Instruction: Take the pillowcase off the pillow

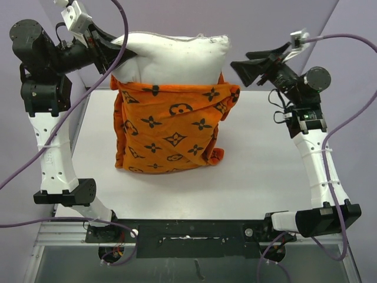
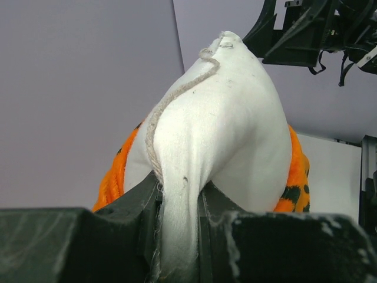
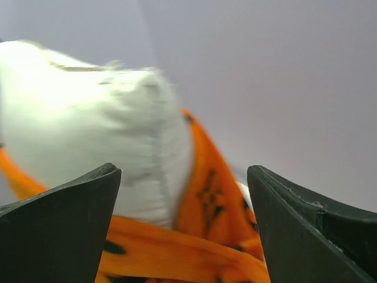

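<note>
**Purple walls, white counter: pillow half out of its cover**

Purple-grey walls back a white counter (image 1: 265,171), where the pillow (image 1: 174,59) stands upright near the far edge. Its white top is bare, and its lower part sits inside the pillowcase (image 1: 171,132). The orange cover has a folded, bunched rim just below the bare top, and its bottom appears to rest on the counter.

The left end effector (image 2: 179,200) is pressed together on the pillow's upper left corner, pinching a thin tongue of white fabric beside a frayed seam. The right end effector (image 1: 244,68) hovers just right of the pillow's upper right corner, spread wide and holding nothing.

Several things could go wrong from here:
- The left pinch holds little cloth. A hard downward tug on the cover could pull that cloth free and drop the bundle.
- The same tug could strain the loose seam thread.
- If the right end effector bites white stuffing along with orange cloth, cover and pillow would move as one.
- The bunched rim may snag on the plump middle.

The cover carries dark flower, star and circle motifs. No legible lettering or brand shows.
</note>
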Available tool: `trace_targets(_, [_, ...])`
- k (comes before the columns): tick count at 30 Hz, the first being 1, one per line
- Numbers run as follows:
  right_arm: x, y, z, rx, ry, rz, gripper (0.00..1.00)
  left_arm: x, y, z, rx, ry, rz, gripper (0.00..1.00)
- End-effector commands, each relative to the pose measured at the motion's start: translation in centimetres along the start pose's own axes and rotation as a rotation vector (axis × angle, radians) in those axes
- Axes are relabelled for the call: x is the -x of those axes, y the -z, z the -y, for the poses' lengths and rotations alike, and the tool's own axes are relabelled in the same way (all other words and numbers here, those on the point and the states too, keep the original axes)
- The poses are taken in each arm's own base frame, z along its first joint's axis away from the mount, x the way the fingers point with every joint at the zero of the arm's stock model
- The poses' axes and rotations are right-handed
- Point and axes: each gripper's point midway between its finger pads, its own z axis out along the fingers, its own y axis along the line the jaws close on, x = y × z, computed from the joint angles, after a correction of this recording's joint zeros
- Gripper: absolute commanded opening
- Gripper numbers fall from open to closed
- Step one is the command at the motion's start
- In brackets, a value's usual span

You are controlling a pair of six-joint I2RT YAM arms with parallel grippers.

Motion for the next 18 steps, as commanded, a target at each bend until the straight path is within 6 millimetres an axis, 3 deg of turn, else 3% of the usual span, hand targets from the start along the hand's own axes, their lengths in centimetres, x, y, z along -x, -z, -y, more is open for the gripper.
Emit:
trace_targets(1, [-0.7, -2.2, -9.2, 0.329, 0.082, -0.028, 0.93, 4.1, 1.7, 3.0, 0.006, -0.198, 0.070, 0.00])
trace_targets(5, [-4.7, -4.5, -11.4, 0.419, 0.052, -0.106, 0.91, 3.4, 1.9, 3.4, -0.008, -0.191, 0.047, 0.00])
trace_targets(9, [-6.9, -6.4, -11.4, 0.388, 0.058, -0.150, 0.84, 2.2, 2.1, 4.1, -0.036, -0.168, 0.013, 0.00])
trace_targets(11, [-7.0, -6.8, -11.7, 0.386, 0.061, -0.144, 0.73, 1.4, 2.3, 4.3, -0.043, -0.162, -0.005, 0.00])
trace_targets(13, [-6.6, -7.1, -11.8, 0.371, 0.069, -0.126, 0.51, 0.7, 2.4, 4.3, -0.042, -0.166, -0.024, 0.01])
trace_targets(15, [-6.2, -7.5, -11.9, 0.351, 0.074, -0.105, 0.19, 0.0, 2.5, 4.3, -0.048, -0.175, -0.040, 0.33])
trace_targets(16, [-5.9, -7.7, -12.0, 0.342, 0.079, -0.097, 0.08, -0.1, 2.6, 4.4, -0.053, -0.187, -0.045, 0.49])
trace_targets(17, [-5.9, -7.9, -12.2, 0.334, 0.087, -0.095, 0.01, -0.2, 2.6, 4.4, -0.054, -0.195, -0.047, 0.62])
trace_targets(18, [-5.8, -8.1, -12.4, 0.328, 0.109, -0.091, 0.00, -0.1, 2.6, 4.5, -0.057, -0.204, -0.047, 0.71])
